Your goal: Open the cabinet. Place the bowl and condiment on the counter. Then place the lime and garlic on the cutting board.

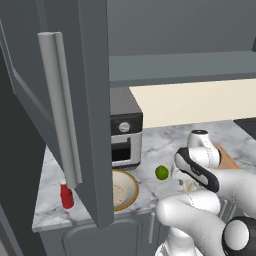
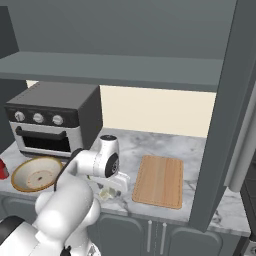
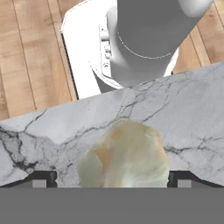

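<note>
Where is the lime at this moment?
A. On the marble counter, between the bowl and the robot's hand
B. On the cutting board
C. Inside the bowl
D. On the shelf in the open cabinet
A: in the left base view the lime lies on the bare counter, to the right of the bowl, while the cutting board has nothing on it in the right base view.

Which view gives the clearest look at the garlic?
The hand view: the garlic sits large and close on the marble counter, between the open tool's fingertips. In the left base view it is a small pale lump half hidden behind the arm. The right base view shows a sliver under the hand.
</note>
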Motion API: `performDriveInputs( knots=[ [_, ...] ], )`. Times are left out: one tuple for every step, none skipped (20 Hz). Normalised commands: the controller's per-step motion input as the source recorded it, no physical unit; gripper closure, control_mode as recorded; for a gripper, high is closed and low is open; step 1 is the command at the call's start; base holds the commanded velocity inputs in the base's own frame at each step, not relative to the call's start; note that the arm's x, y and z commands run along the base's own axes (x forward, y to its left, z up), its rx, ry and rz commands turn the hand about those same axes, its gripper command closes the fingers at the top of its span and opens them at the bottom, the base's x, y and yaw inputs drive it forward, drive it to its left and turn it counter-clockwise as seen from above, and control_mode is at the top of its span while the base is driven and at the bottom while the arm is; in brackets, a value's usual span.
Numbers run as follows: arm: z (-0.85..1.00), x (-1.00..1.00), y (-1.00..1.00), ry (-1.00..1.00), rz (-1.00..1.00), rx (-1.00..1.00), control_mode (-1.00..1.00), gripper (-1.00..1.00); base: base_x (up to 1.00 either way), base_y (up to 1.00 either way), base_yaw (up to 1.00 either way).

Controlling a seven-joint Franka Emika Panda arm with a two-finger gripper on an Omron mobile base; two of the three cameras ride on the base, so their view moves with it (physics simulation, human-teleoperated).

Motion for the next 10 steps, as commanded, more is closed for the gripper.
performDriveInputs(
  knots=[
    [-0.14, -0.3, 0.05, 0.0, 0.0, 0.0, -1.0, -1.0, 0.0, 0.0, 0.0],
    [-0.19, -0.19, 0.08, 0.0, 0.0, 0.0, -1.0, -1.0, 0.0, 0.0, 0.0],
    [-0.19, -0.18, 0.01, 0.0, 0.0, 0.0, -1.0, -1.0, 0.0, 0.0, 0.0],
    [-0.19, -0.06, 0.0, 0.0, 0.0, 0.0, -1.0, -1.0, 0.0, 0.0, 0.0],
    [-0.21, 0.0, 0.05, 0.0, 0.0, 0.0, -1.0, -1.0, 0.0, 0.0, 0.0],
    [-0.26, 0.0, 0.0, 0.0, 0.0, 0.0, -1.0, -1.0, 0.0, 0.0, 0.0],
    [-0.29, 0.0, 0.05, 0.0, 0.0, 0.0, -1.0, -1.0, 0.0, 0.0, 0.0],
    [-0.3, 0.0, 0.05, 0.0, 0.0, 0.0, -1.0, 1.0, 0.0, 0.0, 0.0],
    [-0.31, -0.01, 0.07, 0.0, 0.0, 0.0, -1.0, 1.0, 0.0, 0.0, 0.0],
    [-0.19, -0.11, 0.01, 0.0, 0.0, 0.0, -1.0, 1.0, 0.0, 0.0, 0.0]
  ],
)
